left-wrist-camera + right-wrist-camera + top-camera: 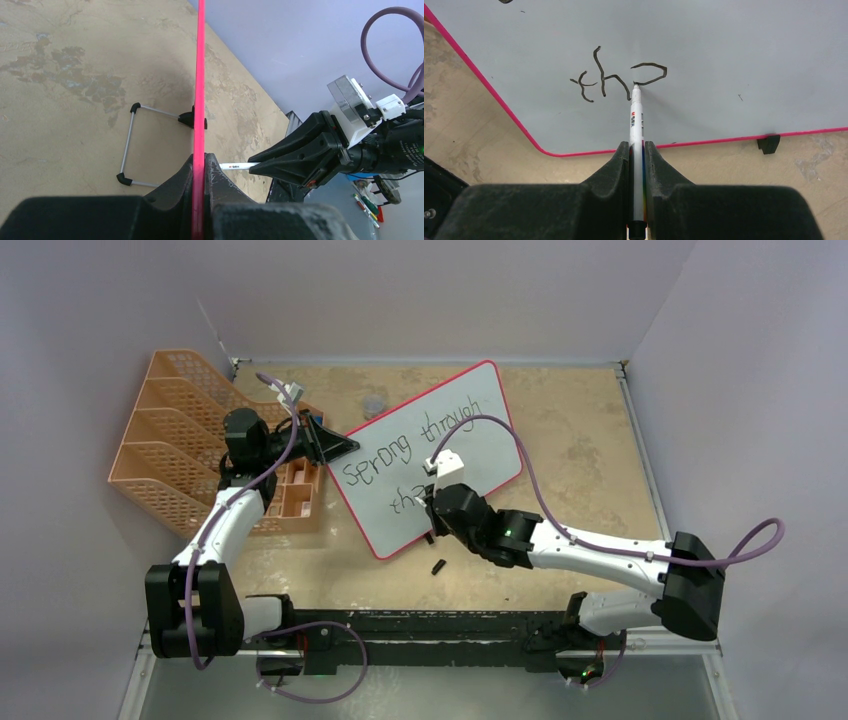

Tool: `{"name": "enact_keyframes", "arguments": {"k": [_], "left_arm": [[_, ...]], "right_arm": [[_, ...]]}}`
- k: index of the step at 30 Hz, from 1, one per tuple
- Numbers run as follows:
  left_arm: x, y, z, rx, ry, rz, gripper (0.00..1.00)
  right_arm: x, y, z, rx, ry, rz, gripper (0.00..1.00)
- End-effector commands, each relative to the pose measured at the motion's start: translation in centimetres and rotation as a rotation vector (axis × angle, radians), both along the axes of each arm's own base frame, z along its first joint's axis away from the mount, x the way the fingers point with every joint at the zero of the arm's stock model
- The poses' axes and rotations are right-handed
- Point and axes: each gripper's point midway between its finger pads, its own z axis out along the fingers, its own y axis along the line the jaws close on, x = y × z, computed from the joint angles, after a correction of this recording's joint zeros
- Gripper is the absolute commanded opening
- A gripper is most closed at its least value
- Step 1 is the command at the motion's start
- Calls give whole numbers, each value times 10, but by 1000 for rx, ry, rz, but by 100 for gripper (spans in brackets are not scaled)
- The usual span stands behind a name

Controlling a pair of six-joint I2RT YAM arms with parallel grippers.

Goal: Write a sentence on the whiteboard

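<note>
The whiteboard with its red-pink frame stands tilted mid-table. The sentence reads "Serong through" on the top line and "th" plus a part-drawn letter below. My left gripper is shut on the board's left frame edge, seen edge-on in the left wrist view. My right gripper is shut on a white marker; its tip touches the board at the part-drawn letter. The marker and right gripper also show in the left wrist view.
An orange mesh file rack lies at the left behind my left arm. A small black cap-like piece lies on the table near the board's lower corner. The board's wire stand and a black foot rest on the table.
</note>
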Motion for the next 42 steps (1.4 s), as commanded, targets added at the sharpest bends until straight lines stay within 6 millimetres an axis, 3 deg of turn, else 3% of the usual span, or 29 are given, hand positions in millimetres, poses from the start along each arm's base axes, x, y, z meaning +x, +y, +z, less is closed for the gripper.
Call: {"name": "enact_keyframes", "arguments": {"k": [1, 12, 20, 28, 39, 42], "left_arm": [[-9, -10, 3, 12, -35, -70, 0], [-9, -10, 2, 12, -34, -71, 0], [-10, -10, 3, 12, -36, -72, 0], [-10, -10, 4, 12, -38, -72, 0], [-10, -10, 3, 13, -37, -70, 0], [-10, -10, 3, 13, -36, -72, 0]], "right_arm": [[-3, -1, -6, -11, 18, -4, 0], [-5, -8, -22, -57, 56, -33, 0], [4, -23, -20, -76, 29, -119, 0], [15, -30, -5, -37, -9, -175, 0], [10, -10, 41, 142, -101, -42, 0], [9, -5, 43, 151, -105, -19, 0]]}}
